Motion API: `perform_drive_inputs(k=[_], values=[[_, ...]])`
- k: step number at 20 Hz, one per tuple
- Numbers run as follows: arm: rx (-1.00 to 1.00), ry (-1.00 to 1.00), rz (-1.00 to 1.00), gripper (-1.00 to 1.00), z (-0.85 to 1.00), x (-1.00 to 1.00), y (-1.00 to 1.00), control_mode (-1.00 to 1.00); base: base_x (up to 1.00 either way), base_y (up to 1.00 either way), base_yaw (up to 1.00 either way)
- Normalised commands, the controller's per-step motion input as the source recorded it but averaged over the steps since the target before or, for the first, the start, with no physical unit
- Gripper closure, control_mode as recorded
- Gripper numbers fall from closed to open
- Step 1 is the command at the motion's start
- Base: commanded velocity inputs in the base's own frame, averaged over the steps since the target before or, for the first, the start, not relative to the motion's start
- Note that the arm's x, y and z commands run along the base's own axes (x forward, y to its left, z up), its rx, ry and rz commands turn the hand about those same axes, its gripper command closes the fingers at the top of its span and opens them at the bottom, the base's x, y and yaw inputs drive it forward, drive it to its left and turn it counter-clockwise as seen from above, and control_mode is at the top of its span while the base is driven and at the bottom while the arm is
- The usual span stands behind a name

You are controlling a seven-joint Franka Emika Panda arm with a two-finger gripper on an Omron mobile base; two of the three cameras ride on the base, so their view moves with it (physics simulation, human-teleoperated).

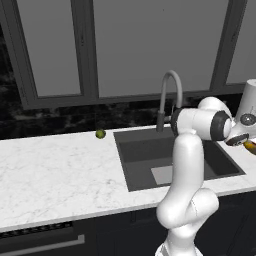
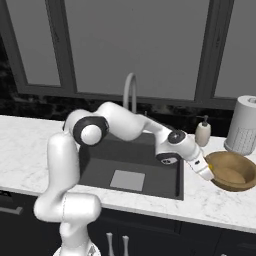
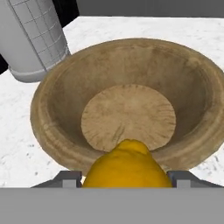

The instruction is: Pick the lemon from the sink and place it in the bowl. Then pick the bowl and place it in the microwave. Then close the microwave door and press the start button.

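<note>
In the hand view the yellow-orange lemon (image 3: 127, 168) sits between my two fingertips, just over the near rim of the wooden bowl (image 3: 43, 100). My gripper (image 3: 127, 180) is shut on the lemon. From the right base view the gripper (image 2: 206, 172) reaches over the left rim of the bowl (image 2: 235, 175), which stands on the counter right of the sink (image 2: 100, 170). At the right edge of the left base view the gripper (image 1: 247, 145) hangs beyond the sink (image 1: 145, 150). The microwave and its door are out of view.
A grey paper towel roll (image 2: 243, 125) stands behind the bowl, close to it (image 3: 30, 39). A soap dispenser (image 2: 202, 132) stands by the sink's back right corner. The arched tap (image 1: 170, 95) rises behind the basin. A small green fruit (image 1: 100, 134) lies left of the sink.
</note>
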Motion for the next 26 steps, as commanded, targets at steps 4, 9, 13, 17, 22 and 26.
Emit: perform_drive_inputs(k=[4, 9, 13, 17, 22, 26], values=[[0.12, 0.00, 0.02, 1.00, 0.37, 0.00, -0.44, -1.00, 0.00, 0.00, 0.00], [0.15, 0.00, 0.01, 1.00, 0.37, 0.00, -0.29, -1.00, 0.00, 0.00, 0.00], [0.14, 0.04, 0.00, 1.00, 0.07, 0.01, -0.20, -1.00, 0.00, 0.00, 0.00], [0.11, 0.07, 0.00, 1.00, 0.00, 0.06, -0.13, -1.00, 0.00, 0.00, 0.00], [0.10, 0.09, 0.01, 1.00, 0.00, 0.08, -0.10, -1.00, 0.00, 0.00, 0.00], [0.02, 0.11, 0.00, 1.00, -0.13, 0.21, 0.00, -1.00, 0.00, 0.00, 0.00]])
